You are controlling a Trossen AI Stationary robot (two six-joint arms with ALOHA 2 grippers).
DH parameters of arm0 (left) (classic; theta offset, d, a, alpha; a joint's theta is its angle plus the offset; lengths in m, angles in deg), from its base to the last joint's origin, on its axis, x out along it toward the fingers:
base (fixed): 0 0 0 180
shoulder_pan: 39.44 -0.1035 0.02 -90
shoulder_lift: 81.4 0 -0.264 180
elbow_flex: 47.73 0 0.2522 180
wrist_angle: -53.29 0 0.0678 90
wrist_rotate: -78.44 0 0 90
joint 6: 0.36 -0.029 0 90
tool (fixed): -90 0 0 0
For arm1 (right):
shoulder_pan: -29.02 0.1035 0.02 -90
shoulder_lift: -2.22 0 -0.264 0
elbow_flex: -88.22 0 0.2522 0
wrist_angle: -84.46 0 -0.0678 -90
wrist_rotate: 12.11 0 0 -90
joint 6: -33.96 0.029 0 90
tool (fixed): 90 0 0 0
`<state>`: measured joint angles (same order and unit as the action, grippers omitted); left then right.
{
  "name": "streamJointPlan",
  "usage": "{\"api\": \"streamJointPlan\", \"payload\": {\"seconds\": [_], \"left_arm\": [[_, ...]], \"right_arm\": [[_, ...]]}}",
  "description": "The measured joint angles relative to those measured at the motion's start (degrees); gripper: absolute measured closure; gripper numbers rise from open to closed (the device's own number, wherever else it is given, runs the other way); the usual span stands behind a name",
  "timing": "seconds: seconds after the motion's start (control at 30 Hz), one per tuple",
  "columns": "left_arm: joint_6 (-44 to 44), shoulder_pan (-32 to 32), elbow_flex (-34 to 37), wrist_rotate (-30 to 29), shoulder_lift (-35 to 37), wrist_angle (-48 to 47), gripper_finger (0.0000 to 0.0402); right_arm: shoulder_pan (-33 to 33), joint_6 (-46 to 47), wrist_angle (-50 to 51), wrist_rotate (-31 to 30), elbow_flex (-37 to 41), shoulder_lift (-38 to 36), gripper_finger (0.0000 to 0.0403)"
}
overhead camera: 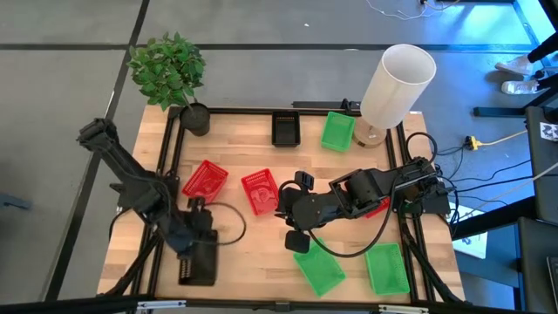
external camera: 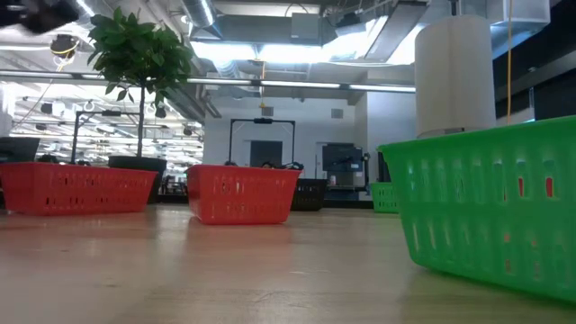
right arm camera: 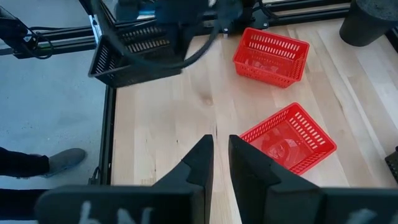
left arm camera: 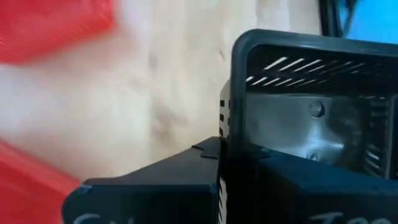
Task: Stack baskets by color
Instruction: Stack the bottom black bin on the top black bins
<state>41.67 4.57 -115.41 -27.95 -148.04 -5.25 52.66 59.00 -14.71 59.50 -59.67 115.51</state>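
Note:
My left gripper (overhead camera: 193, 237) hangs over the table's near left corner, shut on a black basket (overhead camera: 199, 262), which shows tilted and off the wood in the right wrist view (right arm camera: 134, 53). Two red baskets (overhead camera: 205, 180) (overhead camera: 260, 190) sit on the table between the arms. Another black basket (overhead camera: 286, 129) and a green one (overhead camera: 337, 129) rest at the far edge. Two more green baskets (overhead camera: 318, 270) (overhead camera: 386, 268) lie near the front right. My right gripper (right arm camera: 221, 158) hovers above the table's middle, its fingers slightly apart with nothing between them. My left gripper pinches one side wall of the black basket at its rim (left arm camera: 235, 134). One finger (left arm camera: 155, 186) is outside the wall and the other (left arm camera: 323, 186) is inside the basket. The fingers slant down from above. The basket hangs tilted, clear of the table.
A tall white cylinder (overhead camera: 397, 83) stands at the far right corner and a potted plant (overhead camera: 196, 118) at the far left. A black frame (overhead camera: 166, 166) runs around the table. Something red (overhead camera: 377, 207) shows under the right arm. Bare wood lies in the near middle (overhead camera: 253, 262).

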Motion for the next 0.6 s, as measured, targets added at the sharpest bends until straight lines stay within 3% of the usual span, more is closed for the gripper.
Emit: {"api": "streamJointPlan", "payload": {"seconds": [0.2,0.43,0.6], "left_arm": [[-8.82,-9.80,-8.82,-3.25,0.02,-4.41,0.0401],[-20.94,-25.73,-14.06,-3.26,-0.02,-4.15,0.0401],[-33.13,-38.62,-16.77,2.76,-0.02,-3.94,0.0401]], "right_arm": [[-0.34,-4.08,-0.20,-1.85,0.00,0.00,0.0352],[0.77,1.21,6.50,-18.00,0.00,-0.57,0.0352],[1.72,10.27,15.82,-26.50,0.00,-1.50,0.0352]]}}
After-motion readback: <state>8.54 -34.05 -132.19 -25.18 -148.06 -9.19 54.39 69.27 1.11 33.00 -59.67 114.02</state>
